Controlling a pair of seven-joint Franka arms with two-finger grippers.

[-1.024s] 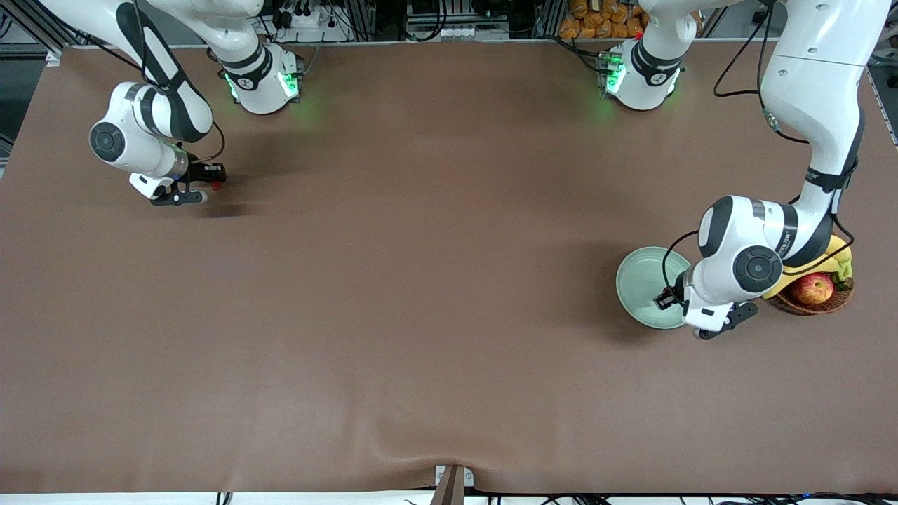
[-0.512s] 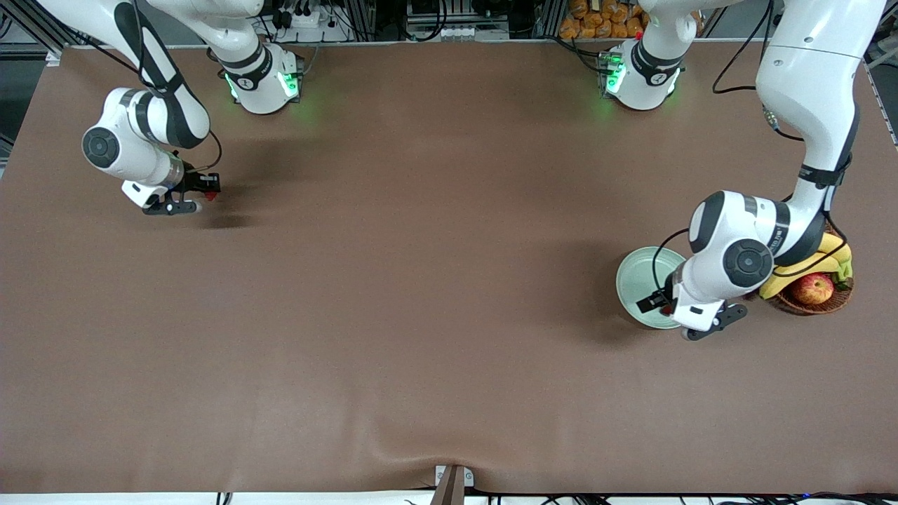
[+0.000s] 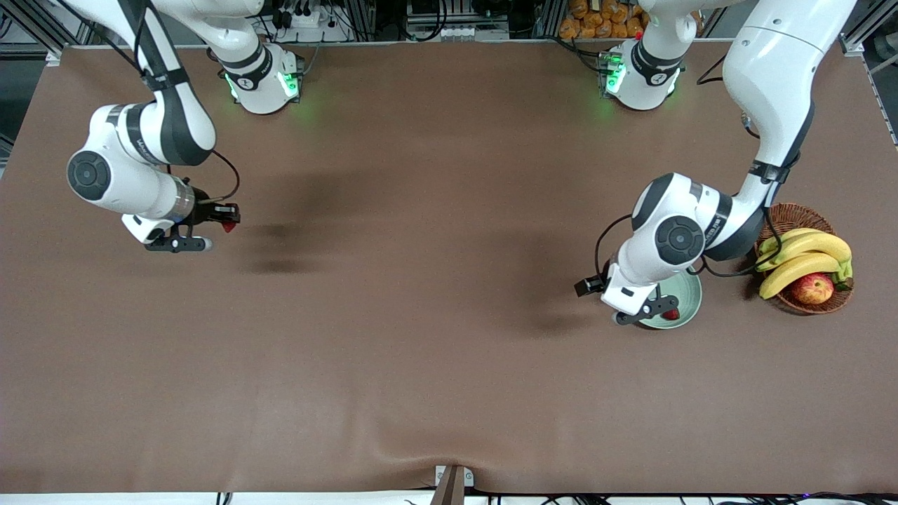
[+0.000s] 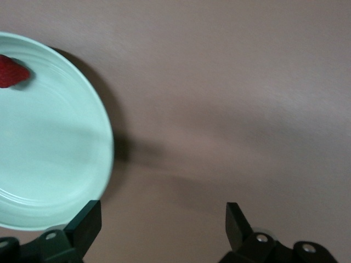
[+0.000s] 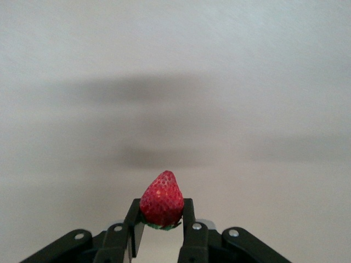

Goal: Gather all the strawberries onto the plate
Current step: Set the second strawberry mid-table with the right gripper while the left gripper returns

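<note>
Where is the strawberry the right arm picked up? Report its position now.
The strawberry sits between the jaws of the right gripper, over bare table at the right arm's end.

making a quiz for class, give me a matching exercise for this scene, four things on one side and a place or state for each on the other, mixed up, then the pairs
Things
1. left gripper
2. right gripper
3. small red strawberry lying loose
4. red-yellow apple

Places or states
A. shut on a second small red strawberry, above the brown table
B. in the brown woven wicker basket, beside the yellow bananas
C. open and empty, over the table by the plate's edge
D. on the round pale mint-green plate

Pairs: 1-C, 2-A, 3-D, 4-B
</note>
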